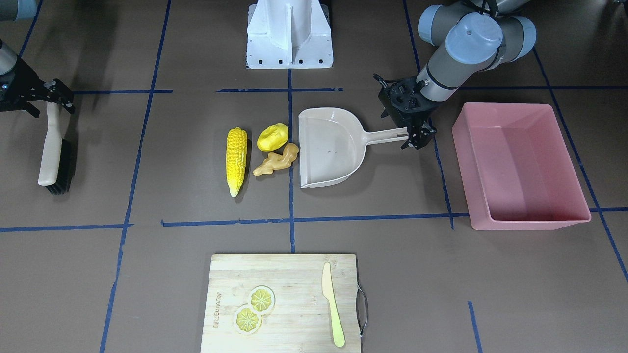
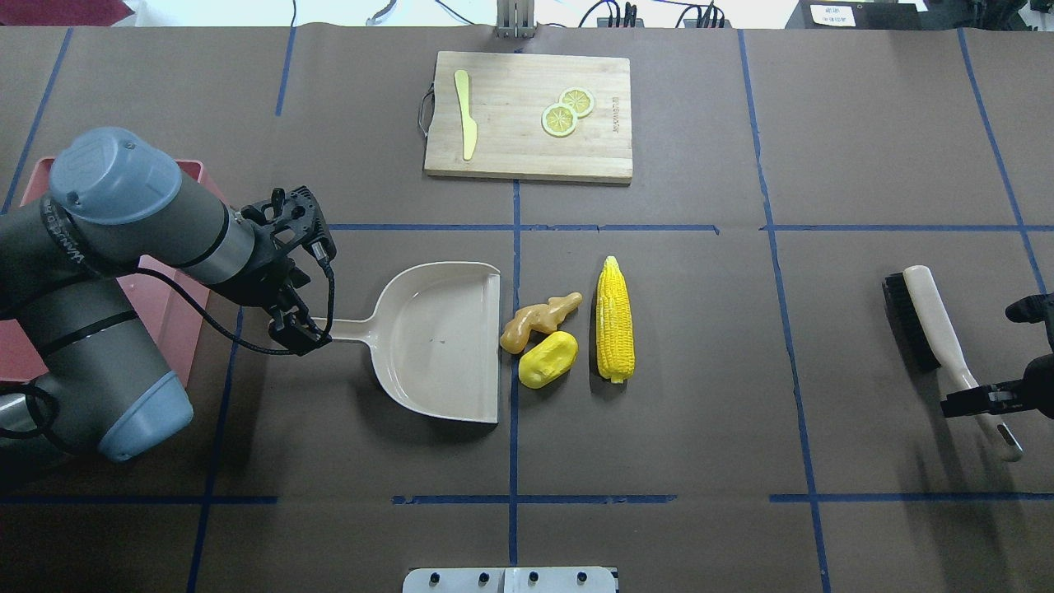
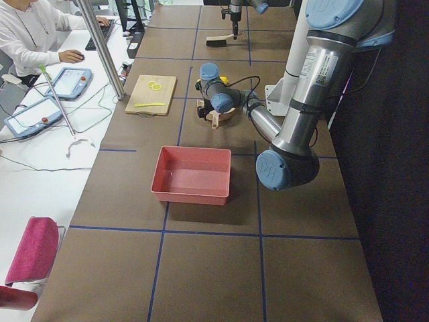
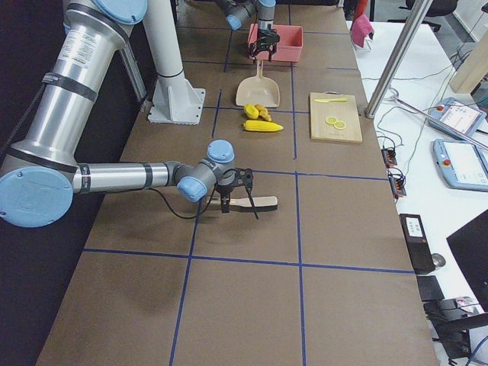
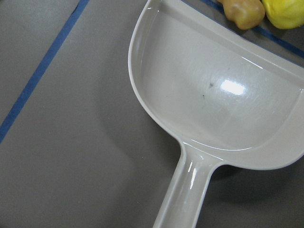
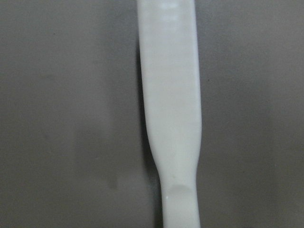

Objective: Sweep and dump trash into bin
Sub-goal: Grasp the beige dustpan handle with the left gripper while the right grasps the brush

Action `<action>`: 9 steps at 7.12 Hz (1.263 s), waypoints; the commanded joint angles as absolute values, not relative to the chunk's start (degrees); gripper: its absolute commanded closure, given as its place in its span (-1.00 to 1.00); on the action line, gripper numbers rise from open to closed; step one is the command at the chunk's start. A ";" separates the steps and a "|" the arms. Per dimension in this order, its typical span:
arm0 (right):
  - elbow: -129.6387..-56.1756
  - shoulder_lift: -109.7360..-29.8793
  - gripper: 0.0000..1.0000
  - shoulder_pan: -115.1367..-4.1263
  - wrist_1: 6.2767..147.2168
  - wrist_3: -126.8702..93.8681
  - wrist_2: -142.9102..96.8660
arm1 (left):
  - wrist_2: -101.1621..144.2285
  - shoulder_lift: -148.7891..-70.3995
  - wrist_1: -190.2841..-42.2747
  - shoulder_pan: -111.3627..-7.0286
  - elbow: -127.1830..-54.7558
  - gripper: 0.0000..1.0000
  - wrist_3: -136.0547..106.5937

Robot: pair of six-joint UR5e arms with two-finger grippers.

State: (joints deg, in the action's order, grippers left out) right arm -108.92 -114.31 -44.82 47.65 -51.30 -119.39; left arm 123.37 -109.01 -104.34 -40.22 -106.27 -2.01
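Note:
The trash lies mid-table just off the dustpan's open edge: a yellow corn cob, a lumpy yellow potato piece and a tan ginger root. The beige dustpan lies flat and empty. My left gripper is open above its handle end. The pink bin stands empty beside that arm. My right gripper is starting to close over the handle of the brush, which lies on the table far from the trash.
A wooden cutting board at the operators' side carries two lemon slices and a pale yellow knife. The robot's white base stands at the table's robot-side edge. Blue tape lines cross the brown table.

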 commanded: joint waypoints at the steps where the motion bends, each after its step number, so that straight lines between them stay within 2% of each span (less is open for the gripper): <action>1: -108.28 -115.58 0.60 -44.47 45.09 -51.86 -119.18 | 123.40 -109.07 -104.41 -40.17 -106.35 -0.96 -1.93; 2: -108.37 -115.58 0.96 -44.47 45.09 -51.94 -119.35 | 123.40 -109.07 -104.33 -40.17 -106.26 -0.96 -1.67; 9: -113.73 -112.59 1.00 -43.07 47.55 -52.03 -119.27 | 122.44 -110.38 -101.44 -37.97 -104.78 -0.90 17.45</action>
State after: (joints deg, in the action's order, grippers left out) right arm -113.37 -112.97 -43.83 47.38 -52.00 -119.65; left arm 122.91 -109.79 -102.76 -38.14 -105.53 12.57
